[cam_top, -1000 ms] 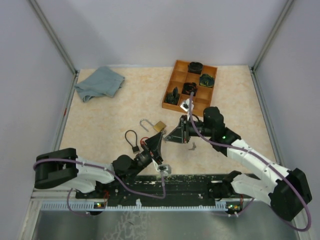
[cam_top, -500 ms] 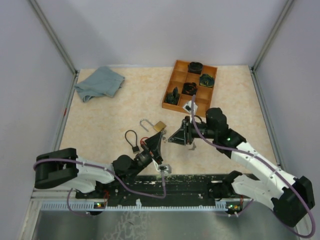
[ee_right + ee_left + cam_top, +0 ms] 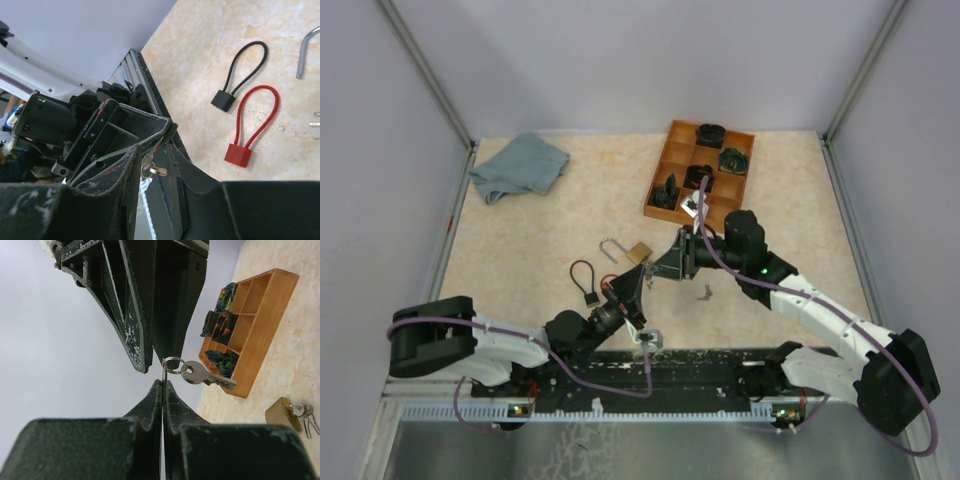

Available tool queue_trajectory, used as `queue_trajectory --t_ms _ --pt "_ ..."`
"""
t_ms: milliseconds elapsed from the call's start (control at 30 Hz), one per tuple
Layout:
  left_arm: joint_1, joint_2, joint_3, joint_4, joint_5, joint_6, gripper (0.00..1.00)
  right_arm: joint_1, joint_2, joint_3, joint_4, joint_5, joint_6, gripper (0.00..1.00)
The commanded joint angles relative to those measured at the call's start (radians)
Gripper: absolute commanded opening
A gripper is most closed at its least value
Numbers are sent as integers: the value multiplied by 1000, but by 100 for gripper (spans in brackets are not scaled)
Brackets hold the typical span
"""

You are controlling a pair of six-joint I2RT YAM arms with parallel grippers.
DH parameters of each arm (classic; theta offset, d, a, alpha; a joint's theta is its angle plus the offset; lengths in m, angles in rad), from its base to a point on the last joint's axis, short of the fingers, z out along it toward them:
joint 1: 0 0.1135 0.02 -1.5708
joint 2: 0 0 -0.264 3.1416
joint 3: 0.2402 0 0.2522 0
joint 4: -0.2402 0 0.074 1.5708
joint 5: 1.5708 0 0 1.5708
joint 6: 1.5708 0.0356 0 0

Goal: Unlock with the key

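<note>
The key (image 3: 205, 376) hangs off a thin key ring (image 3: 170, 364), up in the air just on the near side of the brass padlock (image 3: 638, 252), which lies on the desk (image 3: 520, 250). The left fingers (image 3: 150, 405) are pressed together on the ring's wire. The right fingers (image 3: 130, 315) point at it from the opposite side, standing a little apart with the ring at their tips and clamping nothing.

The key looks small, flat, stiff and light. It swings freely on the ring, so a pinch on the ring gives no control of the blade. The flat bow is probably the place to take it, broad faces against the pads. Smooth metal may slip or twist there.

Only the left wrist view shows the key's profile and a second bunch of keys (image 3: 302, 412) at the padlock. The right wrist view alone shows the whole of a red cable lock (image 3: 250, 130) beside the black one (image 3: 237, 75), left of the padlock. The top view shows the key only small, between the two arms.
</note>
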Motion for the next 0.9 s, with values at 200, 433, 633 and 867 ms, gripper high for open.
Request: queue_trajectory --t_ms 200,433,633,867 --pt "-7 6 9 14 -12 2 0 -8 -3 -19 76 -57 50 28" --pt "-7 6 10 14 -12 1 0 4 9 -34 73 -54 56 28" --pt "-6 6 9 17 -14 0 0 8 12 -30 49 -28 43 27" --pt "-6 12 10 19 -20 4 0 23 26 -31 98 -59 71 26"
